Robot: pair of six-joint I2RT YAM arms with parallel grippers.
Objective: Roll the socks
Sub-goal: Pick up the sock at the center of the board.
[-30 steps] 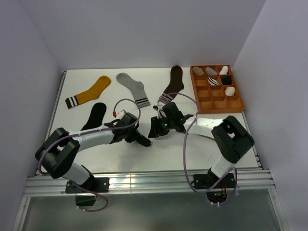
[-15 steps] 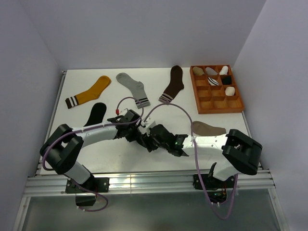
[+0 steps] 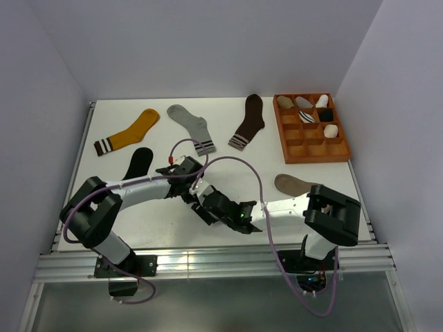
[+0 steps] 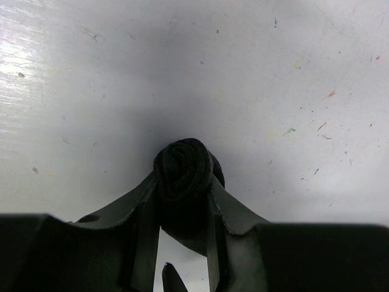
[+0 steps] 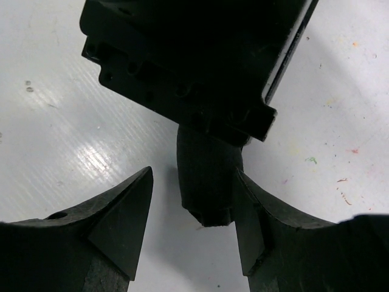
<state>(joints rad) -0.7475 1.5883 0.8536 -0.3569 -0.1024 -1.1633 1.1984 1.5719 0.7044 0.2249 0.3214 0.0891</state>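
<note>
The left gripper (image 4: 182, 184) is clamped on the rolled dark sock (image 4: 182, 165); the roll sits between both fingers, with its coiled end projecting past the fingertips just above the table (image 3: 159, 225). In the top view, this gripper is positioned at the centre of the near half of the table, with the left arm reaching in from the left. The right gripper (image 5: 193, 176) faces it from the right and stands wide. In the right wrist view, the free end of the roll hangs between the right fingers: the right-hand finger lies against the fabric and the left-hand finger (image 5: 124, 213) stands apart from it, so the roll is not gripped on this side. The flat black sock (image 3: 138, 164) lies on the table left of centre, beside the left forearm. The taupe sock (image 3: 294, 184) lies to the right, partly covered by the right arm. At the far side of the table lie a mustard sock (image 3: 129, 133), a grey sock (image 3: 190, 125) and a dark brown sock (image 3: 249, 122). A wooden tray (image 3: 320, 159) occupies the far right corner; several of its compartments hold rolled socks.
</note>
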